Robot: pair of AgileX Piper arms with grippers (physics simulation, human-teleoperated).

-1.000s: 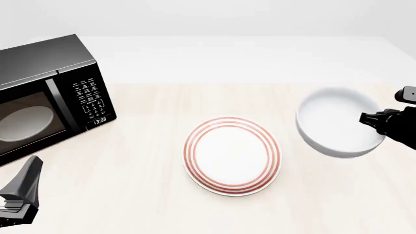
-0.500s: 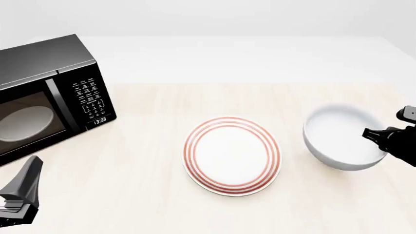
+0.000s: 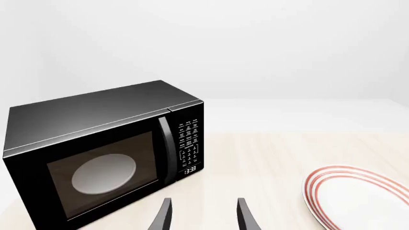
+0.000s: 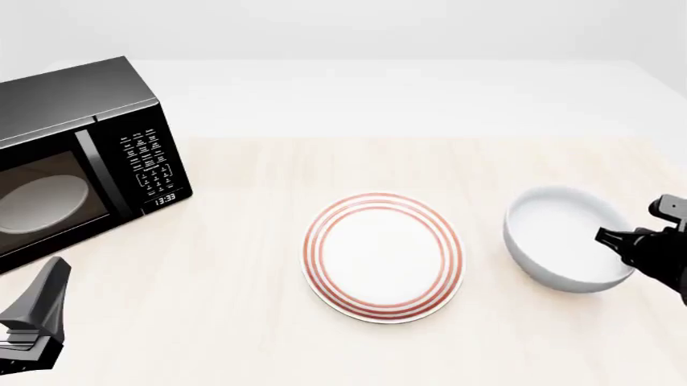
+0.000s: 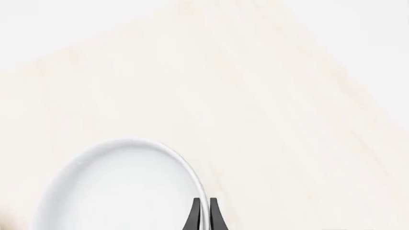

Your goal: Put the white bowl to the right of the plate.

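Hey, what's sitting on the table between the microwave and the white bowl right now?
The plate lies between the microwave and the white bowl, with bare table on either side of it. The front view shows this.

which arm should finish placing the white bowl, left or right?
Right. The right hand is already pinched on the white bowl rim, just right of the plate. The left hand is open, near the microwave.
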